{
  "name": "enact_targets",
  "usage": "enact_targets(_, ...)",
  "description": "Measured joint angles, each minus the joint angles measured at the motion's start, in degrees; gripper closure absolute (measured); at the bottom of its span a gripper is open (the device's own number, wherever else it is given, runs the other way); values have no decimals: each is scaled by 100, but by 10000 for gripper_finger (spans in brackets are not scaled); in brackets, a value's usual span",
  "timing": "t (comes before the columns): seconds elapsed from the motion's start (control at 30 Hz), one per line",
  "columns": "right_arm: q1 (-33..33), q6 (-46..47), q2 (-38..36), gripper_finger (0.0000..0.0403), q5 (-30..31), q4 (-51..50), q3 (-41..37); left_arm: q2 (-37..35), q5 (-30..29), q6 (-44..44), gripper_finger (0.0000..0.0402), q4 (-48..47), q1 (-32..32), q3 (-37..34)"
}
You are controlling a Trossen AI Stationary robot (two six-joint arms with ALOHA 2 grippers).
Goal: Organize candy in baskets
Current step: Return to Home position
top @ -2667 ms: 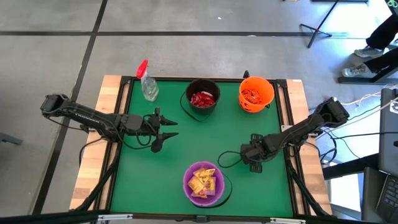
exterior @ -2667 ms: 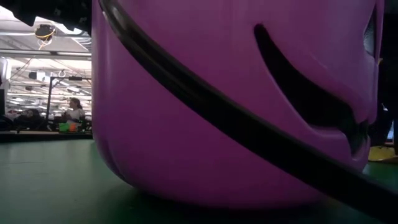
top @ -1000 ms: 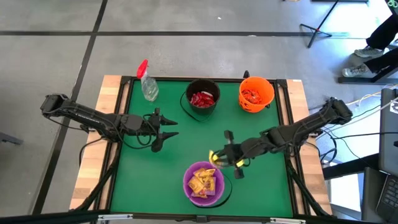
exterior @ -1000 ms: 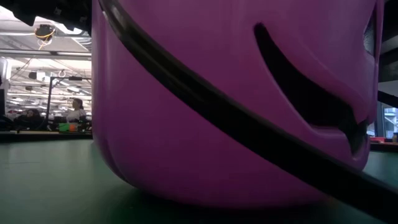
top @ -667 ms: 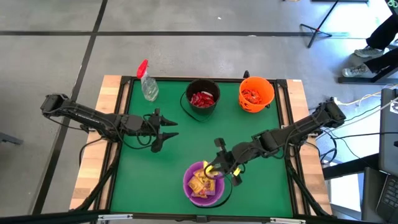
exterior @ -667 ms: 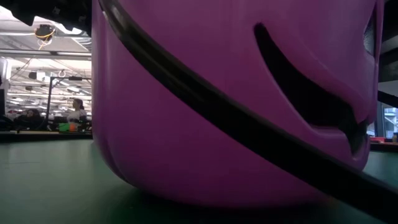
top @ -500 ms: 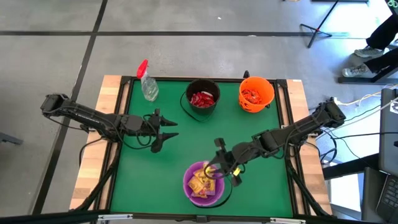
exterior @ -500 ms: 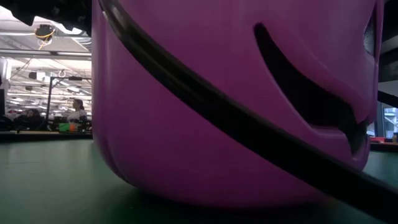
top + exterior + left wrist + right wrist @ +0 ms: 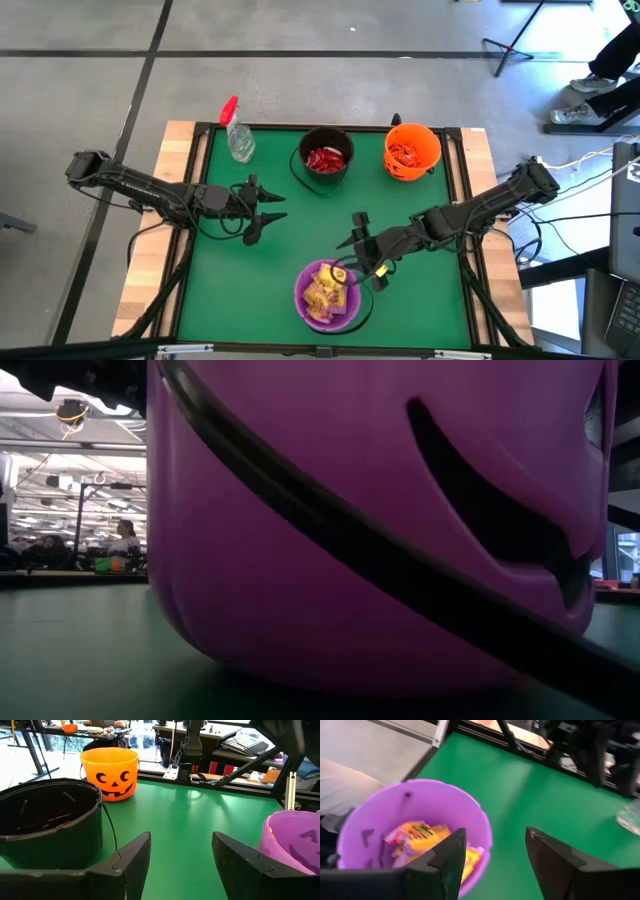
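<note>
Surroundings: a clear spray bottle (image 9: 237, 135) with a red trigger stands at the far left corner of the green table (image 9: 300, 235), left of the black bucket (image 9: 326, 158) and well apart from both arms. Beyond the table's far right corner, a person's legs (image 9: 603, 88) show on the floor. In the low view the purple bucket (image 9: 300, 560) fills almost the whole frame, its black wire handle (image 9: 330, 550) crossing it diagonally, and it hides the rest of the table; only strips of room and table show at left and right.

Containers: the black bucket, far centre, holds red packets (image 9: 325, 158). The orange bucket (image 9: 411, 150), just to its right and apart from it, holds orange-red packets (image 9: 405, 152). The purple bucket (image 9: 327, 295), near centre, holds yellow packets (image 9: 322, 293); the right wrist view shows them lying loose on its floor (image 9: 420, 835).

Grippers: the right gripper (image 9: 350, 260) hovers just above the purple bucket's far right rim, fingers apart, nothing between them (image 9: 495, 835). The left gripper (image 9: 275, 207) waits at left centre, pointing right towards the middle of the table, fingers apart and empty (image 9: 181, 840).
</note>
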Motion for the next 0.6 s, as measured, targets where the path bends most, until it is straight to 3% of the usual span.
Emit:
enact_targets(0.27, -468, 200, -710, 198, 178, -713, -303, -64, 13, 161, 202, 82, 120, 0)
enact_targets(0.6, -1245, 441, -2373, 198, 314, 44, -2075, -471, 730, 533, 202, -39, 830, 0)
